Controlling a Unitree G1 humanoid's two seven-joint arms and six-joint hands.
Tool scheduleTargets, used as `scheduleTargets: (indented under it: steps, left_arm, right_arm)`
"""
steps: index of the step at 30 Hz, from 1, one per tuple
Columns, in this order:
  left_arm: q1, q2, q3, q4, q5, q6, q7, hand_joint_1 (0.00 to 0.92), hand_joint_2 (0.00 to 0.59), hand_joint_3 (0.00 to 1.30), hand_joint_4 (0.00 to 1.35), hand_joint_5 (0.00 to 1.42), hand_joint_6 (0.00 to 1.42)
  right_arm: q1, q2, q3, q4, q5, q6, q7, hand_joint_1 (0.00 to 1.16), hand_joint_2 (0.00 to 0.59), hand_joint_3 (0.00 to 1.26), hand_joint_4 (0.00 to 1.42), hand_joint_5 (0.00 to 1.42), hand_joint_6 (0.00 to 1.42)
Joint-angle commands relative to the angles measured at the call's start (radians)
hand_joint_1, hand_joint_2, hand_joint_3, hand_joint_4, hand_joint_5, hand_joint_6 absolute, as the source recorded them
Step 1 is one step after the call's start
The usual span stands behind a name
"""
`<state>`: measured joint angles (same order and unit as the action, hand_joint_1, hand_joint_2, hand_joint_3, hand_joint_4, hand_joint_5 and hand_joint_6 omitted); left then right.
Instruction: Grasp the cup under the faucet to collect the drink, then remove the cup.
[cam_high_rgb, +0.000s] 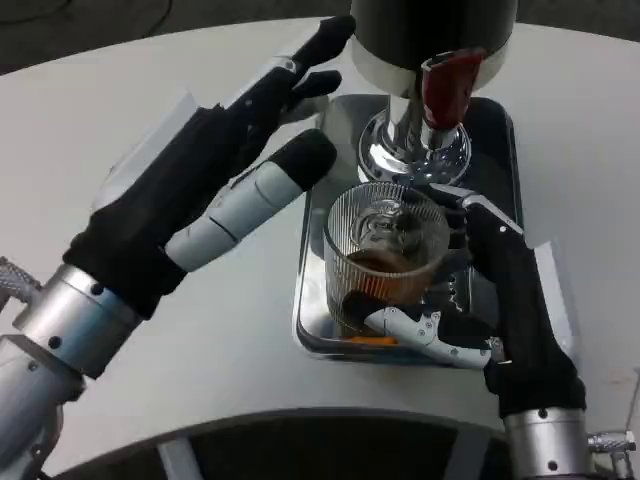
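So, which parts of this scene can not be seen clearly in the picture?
- Dispenser, head view: its top is cut off by the upper edge.
- Faucet spout: hidden behind the red handle, so any flow cannot be told.
- Cup: its base is hidden by the right robot hand that holds it.
- Tray: its right part is covered by that hand.
- Left robot hand: its palm faces away.

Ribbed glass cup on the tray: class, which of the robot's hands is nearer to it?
Right. The right hand wraps around the cup, gripping it; the left hand hovers open to the cup's left, not touching it.
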<state>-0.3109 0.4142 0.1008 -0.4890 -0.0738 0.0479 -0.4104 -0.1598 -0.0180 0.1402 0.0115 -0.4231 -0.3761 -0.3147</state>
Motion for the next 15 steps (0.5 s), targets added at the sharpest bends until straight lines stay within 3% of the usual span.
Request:
scheduleTargets:
  steps: [1, 15]
  left_arm:
    - [0.053, 0.05, 0.049, -0.023, 0.001, -0.045, -0.015, 0.0, 0.074, 0.09, 0.0, 0.09, 0.09]
    - [0.208, 0.16, 0.206, -0.014, -0.024, -0.207, -0.073, 0.0, 0.074, 0.14, 0.03, 0.12, 0.1]
  right_arm:
    - [0.034, 0.007, 0.006, -0.079, 0.029, -0.016, 0.026, 0.96, 0.129, 0.77, 0.81, 0.93, 0.8]
    - [0.104, 0.004, 0.024, -0.182, 0.048, -0.008, 0.117, 0.96, 0.129, 0.78, 0.81, 0.94, 0.81]
